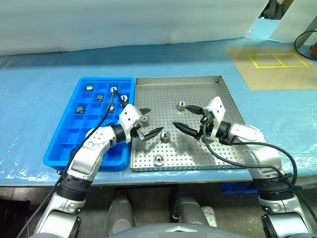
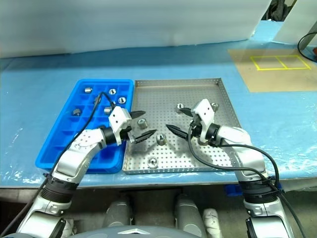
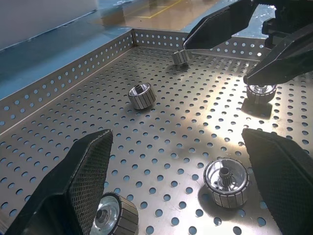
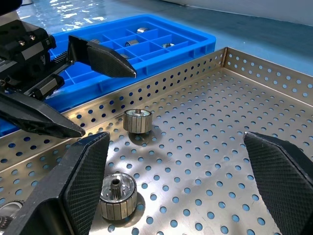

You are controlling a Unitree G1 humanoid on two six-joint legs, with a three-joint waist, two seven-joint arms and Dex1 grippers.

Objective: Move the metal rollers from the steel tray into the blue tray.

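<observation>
The steel tray point(image 1: 218, 84) lies at table centre with the blue tray point(image 1: 59, 148) against its left side. Several metal rollers rest on its perforated floor: one point(image 1: 182, 105) mid-tray, one point(image 1: 165, 137) between the grippers, one point(image 1: 158, 159) near the front rim and one point(image 1: 144, 120) at the left edge. Several rollers point(image 1: 99, 97) sit in the blue tray's far compartments. My left gripper point(image 1: 152, 120) hovers open over the steel tray's left part, next to the left-edge roller. My right gripper point(image 1: 184, 117) faces it, open and holding nothing. The left wrist view has a roller point(image 3: 226, 182) between the fingers point(image 3: 78, 186).
Blue sheeting covers the table point(image 1: 39, 59). A brown mat with yellow marked squares point(image 1: 277, 60) lies at the far right. A white wall or board point(image 1: 124, 20) stands behind. Black cables trail from both wrists over the trays.
</observation>
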